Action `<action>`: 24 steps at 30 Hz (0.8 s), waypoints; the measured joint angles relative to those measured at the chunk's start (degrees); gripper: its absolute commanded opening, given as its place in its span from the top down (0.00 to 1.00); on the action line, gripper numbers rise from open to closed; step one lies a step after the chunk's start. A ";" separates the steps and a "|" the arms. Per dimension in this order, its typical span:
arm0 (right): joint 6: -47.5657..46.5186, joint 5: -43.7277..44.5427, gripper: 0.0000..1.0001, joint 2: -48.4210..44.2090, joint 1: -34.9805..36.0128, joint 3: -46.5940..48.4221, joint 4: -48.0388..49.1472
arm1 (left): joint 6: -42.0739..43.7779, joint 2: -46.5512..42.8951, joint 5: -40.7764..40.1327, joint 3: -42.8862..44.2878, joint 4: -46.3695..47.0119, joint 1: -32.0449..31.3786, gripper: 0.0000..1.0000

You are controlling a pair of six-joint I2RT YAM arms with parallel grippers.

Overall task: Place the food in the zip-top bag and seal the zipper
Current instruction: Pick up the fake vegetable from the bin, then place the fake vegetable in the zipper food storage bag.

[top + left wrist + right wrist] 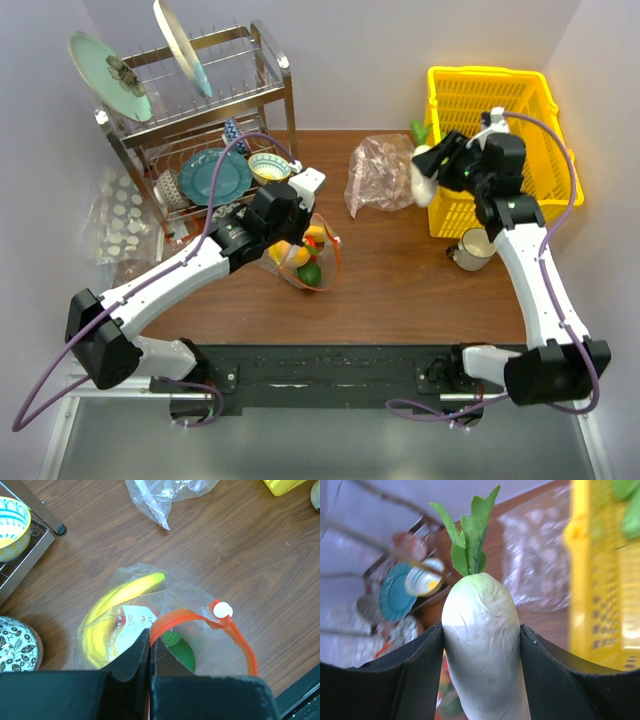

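The zip-top bag (318, 262) lies on the table's left half, with a yellow banana (122, 596) and a green piece (184, 652) of the food inside. Its red-orange zipper (192, 618) arches up, and the white end piece (223, 610) sits at the bend. My left gripper (150, 634) is shut on the zipper strip near one end. My right gripper (482, 630) hangs in the air beside the yellow basket. It is shut on a white toy radish (480, 650) with green leaves (470, 535), which fills the gap between its fingers (420, 665).
A yellow basket (500, 100) stands at the back right, with a mug (472, 248) in front of it. A pinkish clear bag (378, 175) lies at mid-back. A dish rack (268, 95) with plates and bowls fills the back left. A dotted bag (120, 215) lies beside it.
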 measured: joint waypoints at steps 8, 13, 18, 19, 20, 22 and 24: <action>-0.50 -7.04 0.46 -9.62 7.23 -11.91 -1.46 | 0.00 -0.11 -0.04 0.00 0.00 0.04 1.00; -0.44 -13.07 0.46 -16.26 10.08 -18.32 -2.08 | 0.00 -0.13 -0.09 0.00 0.00 0.04 1.00; 0.66 -18.58 0.47 -21.31 13.16 -22.12 -1.33 | 0.00 -0.13 -0.11 0.00 0.00 0.04 1.00; 1.33 -19.39 0.48 -22.34 13.75 -23.30 -0.76 | 0.00 -0.11 -0.11 0.00 0.00 0.04 1.00; 2.05 -20.33 0.48 -23.37 14.25 -24.63 -0.07 | 0.02 -0.11 -0.11 0.00 0.00 0.04 1.00; 3.65 -21.53 0.48 -24.63 15.58 -27.12 0.94 | 0.00 -0.11 -0.11 0.00 0.00 0.09 1.00; 5.09 -22.08 0.48 -24.92 17.07 -28.92 2.10 | 0.00 -0.04 -0.11 0.00 0.00 0.11 1.00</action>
